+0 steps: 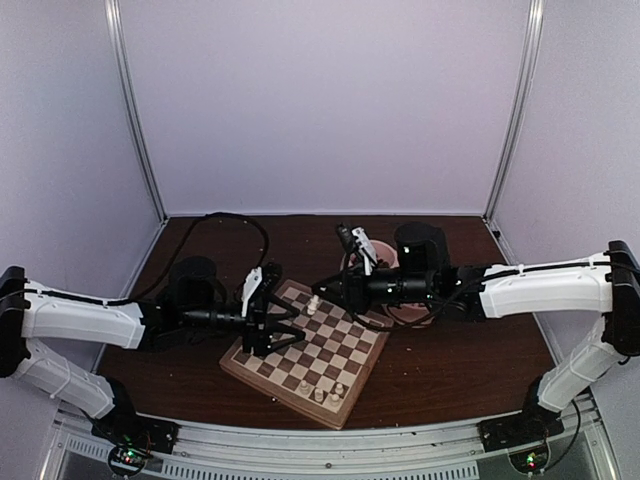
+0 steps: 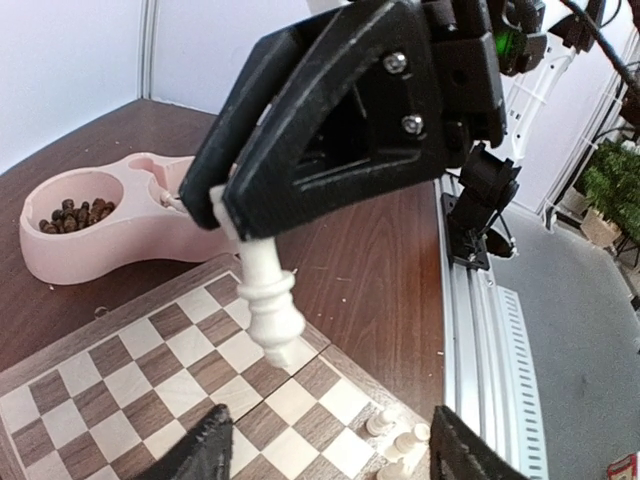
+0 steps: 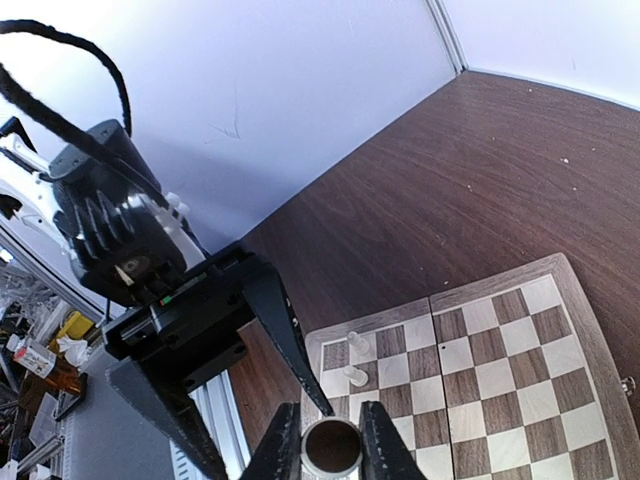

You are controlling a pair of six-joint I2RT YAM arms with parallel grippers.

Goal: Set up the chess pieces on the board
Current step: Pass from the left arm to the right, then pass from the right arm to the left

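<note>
Cream chess piece (image 2: 268,310), a slim turned figure, hangs from the right gripper (image 3: 330,415), whose fingers are pinched on its base end. Its round base faces back toward that gripper, and its head points away. The piece's long axis is well tilted, pointing out from the right gripper toward the left one. Its head is out over the chessboard, high above it. The left gripper (image 2: 330,425) is spread wide and holds nothing; its two fingers flank the piece well above the chessboard, apart from it on both sides. The right arm therefore has the piece outright, while the left is merely close by. A few chess pieces (image 1: 320,393) stand near the chessboard's nearest corner, well apart from the held one, and most squares are bare. Dark brown pieces (image 2: 75,213) fill one compartment of the bowl, which sits on the table (image 1: 470,370) just beyond the chessboard's far edge. The coming move probably is a handover: the left fingers close on the piece's head end, then the right gripper lets go.
</note>
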